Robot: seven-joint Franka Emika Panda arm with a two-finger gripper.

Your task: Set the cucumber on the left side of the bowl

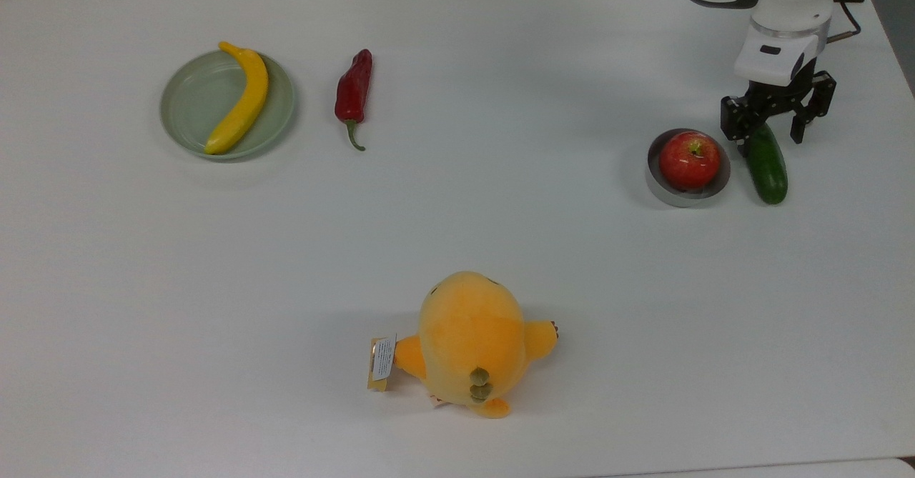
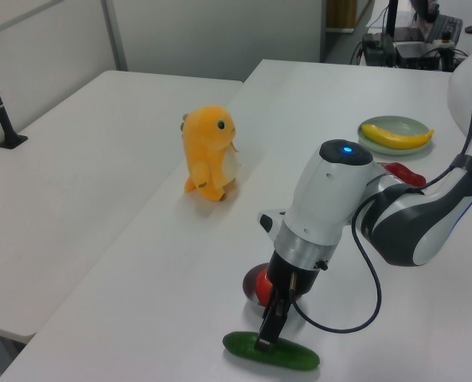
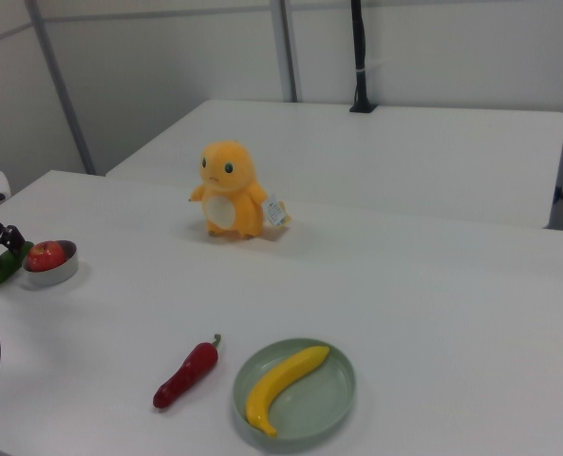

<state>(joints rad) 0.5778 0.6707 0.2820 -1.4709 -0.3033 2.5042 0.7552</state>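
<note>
The dark green cucumber (image 1: 766, 165) lies flat on the white table, close beside the grey metallic bowl (image 1: 687, 192) on the top view's right, and is not touching it. A red apple (image 1: 689, 160) sits in the bowl. My gripper (image 1: 768, 133) stands open over the cucumber's far end, one finger on each side of it with gaps between. In the left view the cucumber (image 2: 271, 352) lies in front of the bowl (image 2: 250, 284), under the gripper (image 2: 267, 328). In the right view the cucumber (image 3: 4, 264) lies left of the bowl (image 3: 53, 272).
A pale green plate (image 1: 193, 106) holding a banana (image 1: 240, 99) sits at the top view's far left, with a red chili pepper (image 1: 354, 92) beside it. An orange plush toy (image 1: 472, 342) stands near the front middle. The table's right edge is near the arm.
</note>
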